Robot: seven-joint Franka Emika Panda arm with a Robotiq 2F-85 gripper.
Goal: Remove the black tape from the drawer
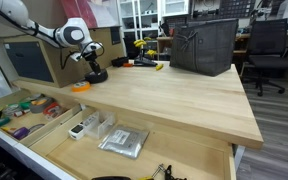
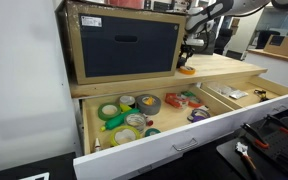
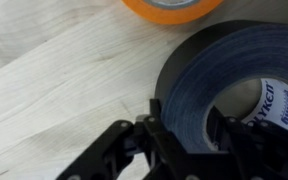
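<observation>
On the wooden countertop (image 3: 44, 85), the end effector (image 3: 191, 132) pinches the wall of the black tape (image 3: 234, 60).

Wrist view: black ring-shaped tape roll (image 3: 199, 85) runs off the right and bottom edges; core label print only partly legible. Orange flat tape roll (image 3: 174, 8) clipped by top edge. Pincer (image 3: 191, 138) dark and soft-focus at bottom edge; contact with the black roll's wall unclear.

In an exterior view, the pincer (image 1: 94, 68) and black roll merge into one dark blob, upper left of frame. Pale-wood divided drawer (image 1: 9, 100) cut by left edge, lower left; contents too small to name.
</observation>
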